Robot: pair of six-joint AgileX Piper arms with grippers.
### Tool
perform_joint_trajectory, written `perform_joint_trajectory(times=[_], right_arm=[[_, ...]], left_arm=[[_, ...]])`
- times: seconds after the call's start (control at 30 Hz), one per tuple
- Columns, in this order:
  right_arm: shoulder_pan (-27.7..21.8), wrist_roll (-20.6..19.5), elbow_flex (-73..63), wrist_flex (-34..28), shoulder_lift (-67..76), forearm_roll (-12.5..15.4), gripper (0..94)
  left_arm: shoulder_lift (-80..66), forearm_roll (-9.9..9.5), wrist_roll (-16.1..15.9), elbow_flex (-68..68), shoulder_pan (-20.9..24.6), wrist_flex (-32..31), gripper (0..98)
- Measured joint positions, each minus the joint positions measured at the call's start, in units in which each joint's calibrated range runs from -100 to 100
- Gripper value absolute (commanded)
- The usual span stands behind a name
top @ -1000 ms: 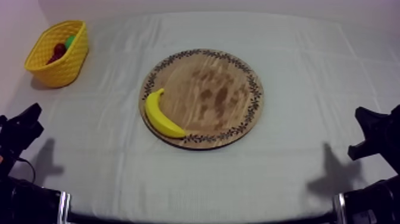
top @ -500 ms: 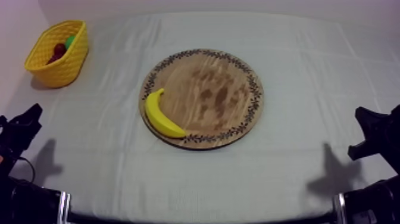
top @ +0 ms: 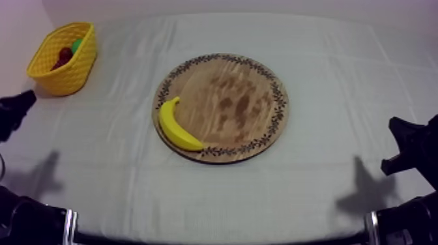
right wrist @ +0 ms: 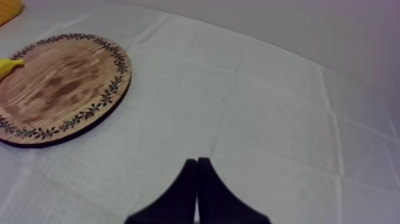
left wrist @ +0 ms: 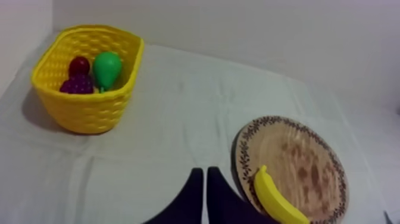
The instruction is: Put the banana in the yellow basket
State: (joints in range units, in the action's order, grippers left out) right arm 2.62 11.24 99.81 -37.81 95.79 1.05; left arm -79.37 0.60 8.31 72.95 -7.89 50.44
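Note:
The yellow banana [top: 176, 125] lies on the left edge of the round wooden board [top: 242, 98], curving along its patterned rim. The yellow basket [top: 65, 64] stands at the far left corner. My left gripper [top: 27, 99] hangs at the table's left edge, just short of the basket and well left of the banana. In the left wrist view its fingers [left wrist: 193, 196] lie together as a narrow wedge, with the banana [left wrist: 275, 199] beside them and the basket [left wrist: 89, 104] farther off. My right gripper [right wrist: 197, 165] is shut on nothing, low at the right side [top: 397, 125].
In the basket lie a green pear [left wrist: 107, 68], a small red fruit [left wrist: 79, 64] and dark grapes [left wrist: 75, 86]. Grey-white cloth stretches between the board [left wrist: 303, 158] and the basket. The board's right half [right wrist: 65, 83] is bare wood.
My left gripper has risen higher above the table's left edge. The right arm, banana and board have not moved.

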Motion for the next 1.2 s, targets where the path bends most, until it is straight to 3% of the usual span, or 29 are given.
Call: perform_joint_trajectory(times=[0.2, 0.57, 0.8, 1.2], right_arm=[[0.00, 0.00, 0.00, 0.01, 0.00, 0.00, 0.2], [0.00, 0.00, 0.00, 0.01, 0.00, 0.00, 0.2], [0.00, 0.00, 0.00, 0.01, 0.00, 0.00, 0.2], [0.00, 0.00, 0.00, 0.01, 0.00, 0.00, 0.2]], left_arm=[[14.42, 0.18, -1.77, -15.92, -0.98, 9.49, 0.0], [40.82, 1.15, -0.17, -43.00, -1.58, 26.60, 0.0], [53.99, 1.55, 3.39, -49.32, -4.09, 28.25, 0.0], [66.12, 2.03, 12.86, -50.99, -10.96, 28.04, 0.2]])
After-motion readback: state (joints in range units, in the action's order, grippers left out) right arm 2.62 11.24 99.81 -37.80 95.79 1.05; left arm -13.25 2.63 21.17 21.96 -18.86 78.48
